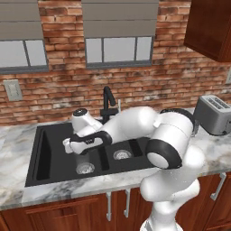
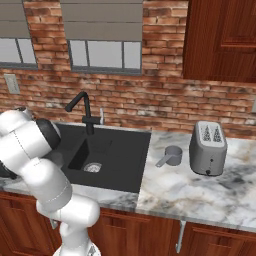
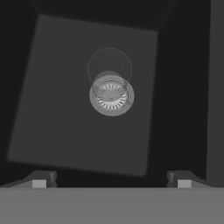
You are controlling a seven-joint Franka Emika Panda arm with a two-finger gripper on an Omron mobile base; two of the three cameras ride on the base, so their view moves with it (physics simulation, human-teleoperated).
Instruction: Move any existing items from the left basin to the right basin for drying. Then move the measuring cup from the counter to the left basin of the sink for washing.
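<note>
Over the sink's left basin (image 1: 54,155), the tool (image 3: 111,179) hangs wide and empty.
Below it, standing over the drain (image 3: 111,96), a clear glass (image 3: 109,70) waits in the left basin, so judging by that, step 1 is not yet done. The measuring cup (image 2: 171,155) sits on the marble surface (image 2: 200,192) right of the sink, near the toaster (image 2: 208,147). Brick wall, windows and a black faucet (image 1: 108,101) lie on the far side.
</note>
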